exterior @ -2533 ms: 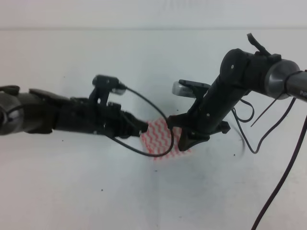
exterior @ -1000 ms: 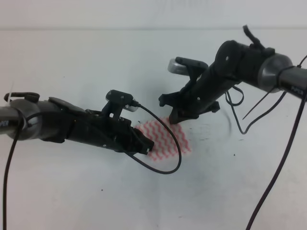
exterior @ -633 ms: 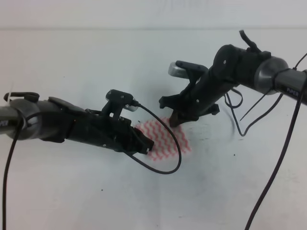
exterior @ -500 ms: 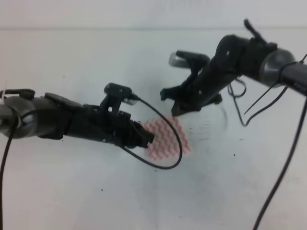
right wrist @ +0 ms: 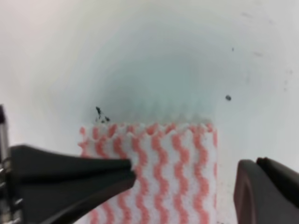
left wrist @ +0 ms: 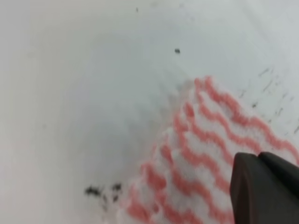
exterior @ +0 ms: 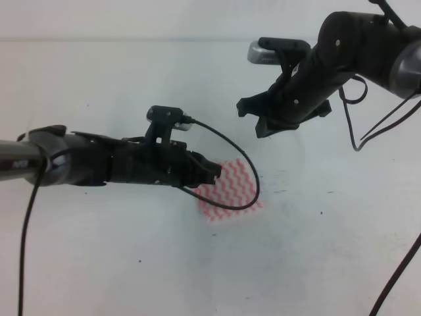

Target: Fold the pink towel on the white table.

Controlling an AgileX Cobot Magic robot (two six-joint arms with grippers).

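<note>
Your white desk (exterior: 99, 263) carries the folded towel (exterior: 233, 194). The left hand (exterior: 214, 172) overlaps its edge; grip indeterminate. The right hand (exterior: 263, 125) hangs wide, clear.

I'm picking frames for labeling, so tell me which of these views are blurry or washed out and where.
Exterior high: sharp arms, white table bright and slightly washed out. Left wrist: pink towel soft and smeared, dark finger at the corner blurred. Right wrist: towel stripes fairly clear, corners darkened, near fingers out of focus.

Bright, even light washes out the white table (exterior: 99, 263); shadows stay faint; both wrist views are soft, corners darkened.
</note>
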